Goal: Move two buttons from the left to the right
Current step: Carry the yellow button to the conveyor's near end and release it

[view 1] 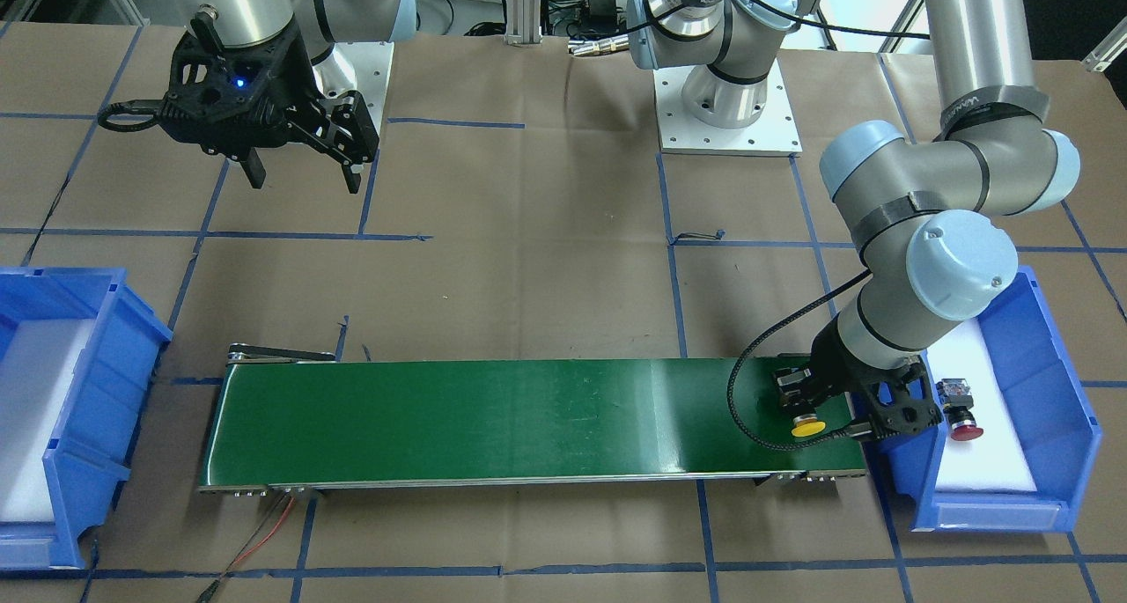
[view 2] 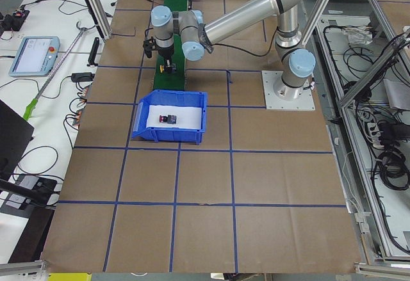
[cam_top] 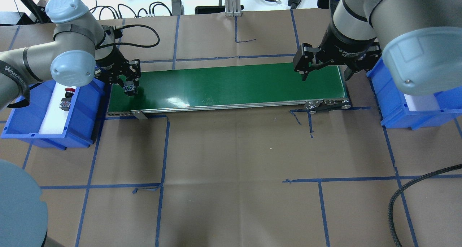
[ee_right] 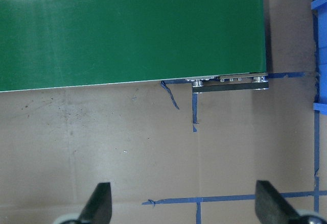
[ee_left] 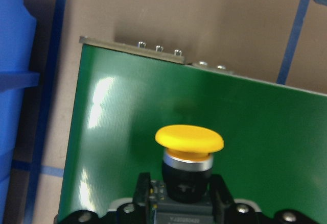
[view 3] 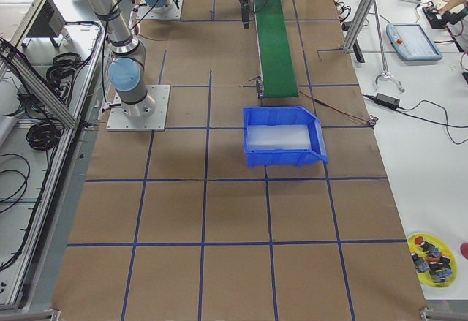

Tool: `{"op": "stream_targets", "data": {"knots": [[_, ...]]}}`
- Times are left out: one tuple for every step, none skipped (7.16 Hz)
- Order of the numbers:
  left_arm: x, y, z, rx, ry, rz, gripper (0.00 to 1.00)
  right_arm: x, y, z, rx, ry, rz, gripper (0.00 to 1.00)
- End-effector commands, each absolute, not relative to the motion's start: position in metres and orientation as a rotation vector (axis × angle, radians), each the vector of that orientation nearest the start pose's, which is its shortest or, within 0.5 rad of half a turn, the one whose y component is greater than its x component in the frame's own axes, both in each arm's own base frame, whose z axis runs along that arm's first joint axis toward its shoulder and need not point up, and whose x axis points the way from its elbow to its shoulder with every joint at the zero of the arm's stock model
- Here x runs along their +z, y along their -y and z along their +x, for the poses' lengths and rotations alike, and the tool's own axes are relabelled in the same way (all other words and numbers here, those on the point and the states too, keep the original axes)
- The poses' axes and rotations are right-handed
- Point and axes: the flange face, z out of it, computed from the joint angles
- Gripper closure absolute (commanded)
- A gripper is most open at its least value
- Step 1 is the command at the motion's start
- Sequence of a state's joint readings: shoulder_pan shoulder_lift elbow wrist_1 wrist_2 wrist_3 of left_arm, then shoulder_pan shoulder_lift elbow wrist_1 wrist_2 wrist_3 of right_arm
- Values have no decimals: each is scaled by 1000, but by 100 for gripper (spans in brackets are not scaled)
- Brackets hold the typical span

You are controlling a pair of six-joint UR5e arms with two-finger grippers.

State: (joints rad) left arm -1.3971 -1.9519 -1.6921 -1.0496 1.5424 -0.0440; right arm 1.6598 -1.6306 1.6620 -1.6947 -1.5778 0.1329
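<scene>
One red button lies on its side on the white pad inside the left bin. This blue bin stands at the robot's left end of the surface, which is brown paper crossed with blue tape lines. The button's cap points toward the operators' side.

Just beside that bin, the left claw reaches down over the left end of the green conveyor belt. Its fingers are closed on the black body of the yellow button. The button is held on its side, cap sticking out past the fingertips, low over the belt. Whether it touches the belt I cannot tell.

Further right, the right claw hangs well above the surface near the belt's right end, on the robot's side of it. Its fingers are spread wide with nothing between them. The right bin, also blue and lined in white, stands just beyond the belt's right end.
</scene>
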Motion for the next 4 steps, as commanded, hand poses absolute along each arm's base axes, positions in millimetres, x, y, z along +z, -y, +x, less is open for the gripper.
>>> {"op": "stream_targets", "data": {"knots": [[249,623,-36,-10,-3153,-316,100,485,462,174,-152,-3133,70,0],[250,624,-39,-31,-3151,-315,97,483,461,174,-135,-3136,73,0],[250,624,-42,-34,-3151,-310,20,483,460,174,-133,-3135,73,0],[264,625,-42,-77,-3148,-309,0,483,460,175,-130,-3135,73,0]]}}
